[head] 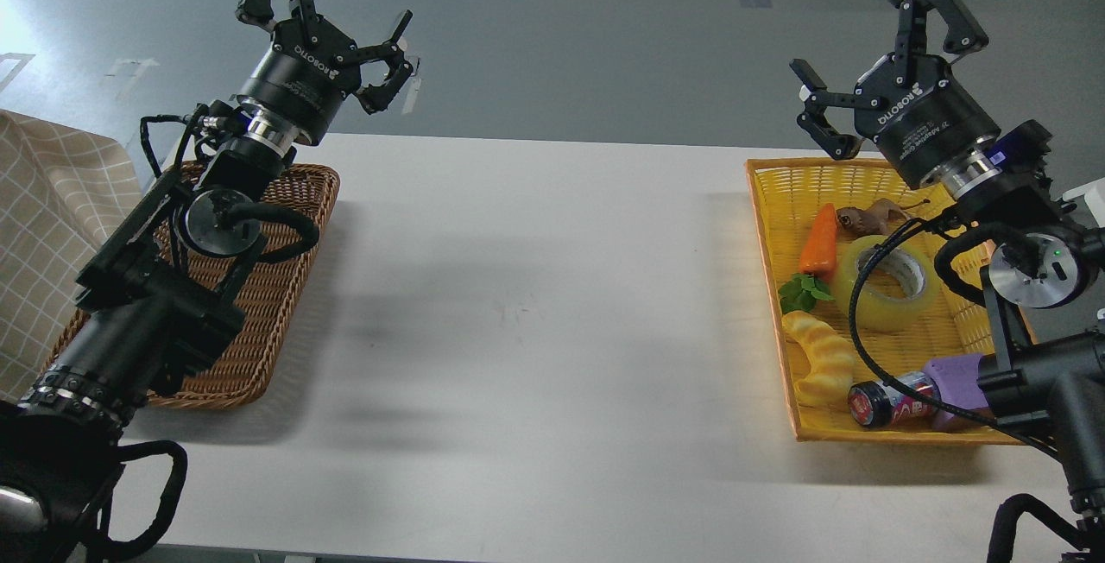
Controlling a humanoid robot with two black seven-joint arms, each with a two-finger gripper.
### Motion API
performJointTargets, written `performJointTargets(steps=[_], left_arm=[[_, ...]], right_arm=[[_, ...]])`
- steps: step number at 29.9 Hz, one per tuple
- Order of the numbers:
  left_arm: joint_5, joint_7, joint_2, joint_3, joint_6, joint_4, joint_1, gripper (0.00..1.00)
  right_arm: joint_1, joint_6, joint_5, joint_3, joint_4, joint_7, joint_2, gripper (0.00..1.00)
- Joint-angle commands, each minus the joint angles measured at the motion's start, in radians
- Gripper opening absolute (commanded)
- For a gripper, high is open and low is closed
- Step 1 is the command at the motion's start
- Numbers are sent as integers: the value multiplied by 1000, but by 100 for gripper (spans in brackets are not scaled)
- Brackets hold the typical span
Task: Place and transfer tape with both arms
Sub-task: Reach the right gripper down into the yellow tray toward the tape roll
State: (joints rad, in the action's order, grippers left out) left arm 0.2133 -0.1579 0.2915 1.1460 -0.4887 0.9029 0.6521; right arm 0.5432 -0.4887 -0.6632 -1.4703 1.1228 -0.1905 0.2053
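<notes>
The tape, a translucent yellow roll with a pale core, lies flat in the yellow basket at the right, partly crossed by a black cable. My right gripper is open and empty, raised above the basket's far end, beyond the tape. My left gripper is open and empty, raised above the far end of the brown wicker basket at the left.
The yellow basket also holds a toy carrot, a brown piece, a green leaf, a yellow ridged toy, a dark can and a purple block. A checked cloth lies far left. The white table spans between the baskets.
</notes>
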Motion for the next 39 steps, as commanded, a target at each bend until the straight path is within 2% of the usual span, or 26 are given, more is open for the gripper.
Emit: performJointTargets(steps=[1,6,10,16,20,24,27,34,39], left_arm=[[0,-2,1,1,0,-1,1,98],[0,-2,0,1,0,1,1,98],[0,-2,-2,1,0,-1,0,98],[0,-3,1,3,0,-1,3,98],[0,-3,1,3,0,-1,6,98],[0,-3,5,3,0,-1,8,98],[0,-3,1,3,0,1,8,98],[0,-3,6,3,0,-1,9,98],[0,-5,14,6,0,-1,9,98]], right_arm=[[9,0,-97,89,3,0,89,100],[29,0,-236,183,15,0,201,100],[66,0,-344,336,35,-10,308,100],[125,0,-383,493,43,-17,399,100],[138,0,-453,554,63,-26,460,100],[162,0,-493,599,71,-59,525,100],[161,0,-497,619,72,-59,568,100],[169,0,-535,660,68,-56,589,100],[193,0,-715,729,65,-56,595,100]])
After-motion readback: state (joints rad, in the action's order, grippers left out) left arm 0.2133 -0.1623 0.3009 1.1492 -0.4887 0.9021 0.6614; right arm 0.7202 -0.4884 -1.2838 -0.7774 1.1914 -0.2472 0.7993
